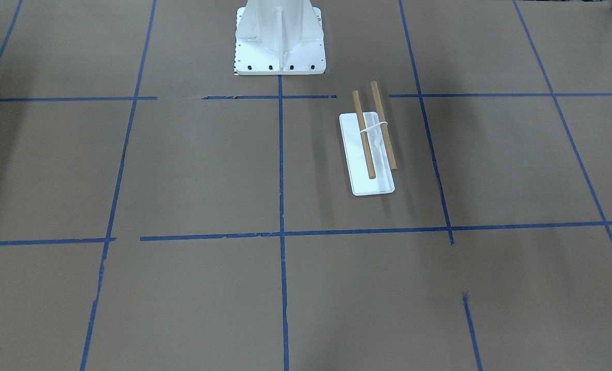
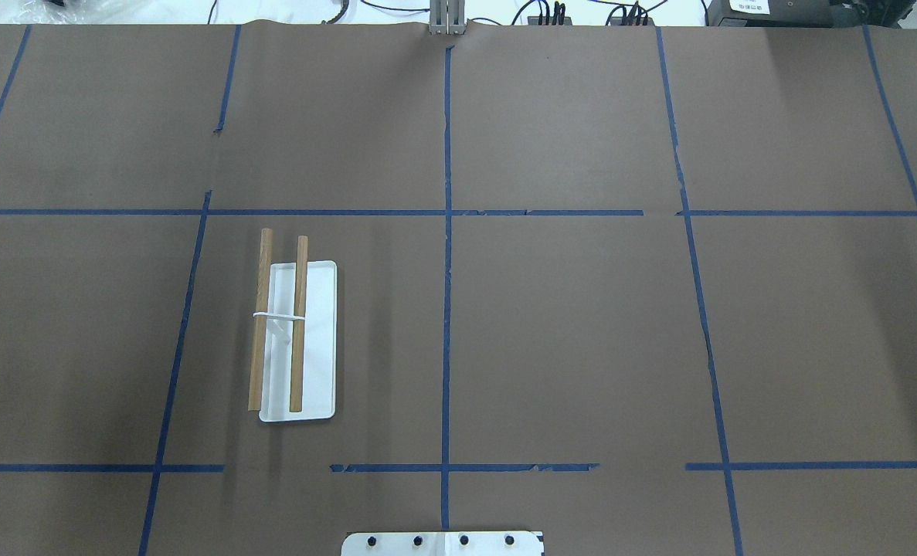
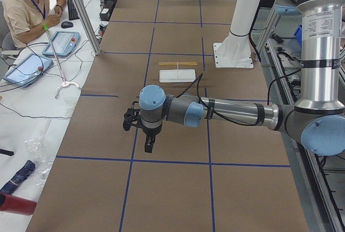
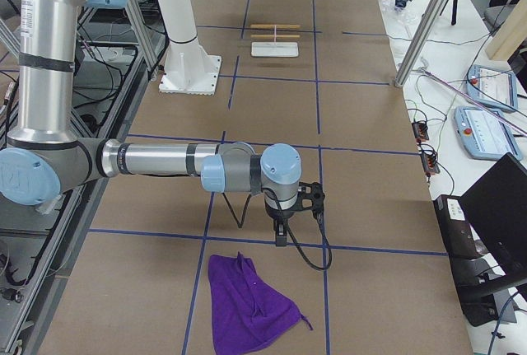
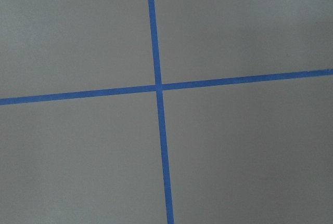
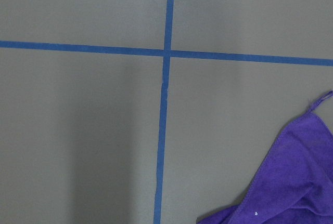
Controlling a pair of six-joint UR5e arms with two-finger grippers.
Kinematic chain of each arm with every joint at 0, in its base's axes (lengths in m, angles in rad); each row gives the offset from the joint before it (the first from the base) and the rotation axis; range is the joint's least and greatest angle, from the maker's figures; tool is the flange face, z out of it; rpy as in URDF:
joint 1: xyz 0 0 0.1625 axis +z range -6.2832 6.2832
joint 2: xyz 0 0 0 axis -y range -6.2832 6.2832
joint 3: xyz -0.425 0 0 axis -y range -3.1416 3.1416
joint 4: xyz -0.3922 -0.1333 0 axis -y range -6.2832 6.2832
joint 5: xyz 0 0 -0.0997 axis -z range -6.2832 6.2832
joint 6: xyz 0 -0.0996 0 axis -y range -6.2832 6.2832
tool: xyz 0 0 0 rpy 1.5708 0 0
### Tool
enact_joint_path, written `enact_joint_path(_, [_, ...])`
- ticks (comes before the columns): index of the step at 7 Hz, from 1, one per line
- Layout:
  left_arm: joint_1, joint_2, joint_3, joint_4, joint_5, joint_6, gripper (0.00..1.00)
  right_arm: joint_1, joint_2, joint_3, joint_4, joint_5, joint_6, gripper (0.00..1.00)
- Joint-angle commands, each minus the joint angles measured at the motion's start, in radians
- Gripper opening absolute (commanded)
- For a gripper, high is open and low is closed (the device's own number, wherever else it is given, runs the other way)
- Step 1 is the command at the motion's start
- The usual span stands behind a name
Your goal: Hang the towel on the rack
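The rack (image 1: 366, 154) stands on the brown table on my left half, a white base with two wooden rods; it also shows in the overhead view (image 2: 319, 340) and in both side views (image 3: 177, 74) (image 4: 274, 49). The purple towel (image 4: 247, 305) lies crumpled flat at the table's right end, and its corner shows in the right wrist view (image 6: 296, 177). My right gripper (image 4: 280, 240) hangs over the table just beyond the towel, apart from it. My left gripper (image 3: 148, 147) hangs over the table's left end, far from the rack. I cannot tell whether either gripper is open or shut.
The large white bolted pedestal (image 1: 280, 41) stands at the robot's side, behind the rack. Blue tape lines (image 2: 446, 232) grid the brown table. An operator (image 3: 29, 6) sits at a side desk with tablets. Metal frame posts (image 4: 428, 17) stand along the far edge.
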Motion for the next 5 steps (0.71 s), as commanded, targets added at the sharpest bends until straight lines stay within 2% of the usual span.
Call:
enact_joint_path(1, [0.000, -0.002, -0.002, -0.004, 0.001, 0.000, 1.00, -0.001, 0.000, 0.000, 0.000, 0.001, 0.000, 1.00])
enact_joint_path(3, [0.003, 0.002, 0.003, 0.002, 0.001, -0.003, 1.00, -0.002, 0.003, 0.000, 0.000, -0.007, 0.000, 1.00])
enact_joint_path(5, [0.005, -0.009, -0.005, -0.005, 0.040, -0.002, 1.00, -0.002, 0.032, -0.002, 0.000, -0.009, 0.002, 1.00])
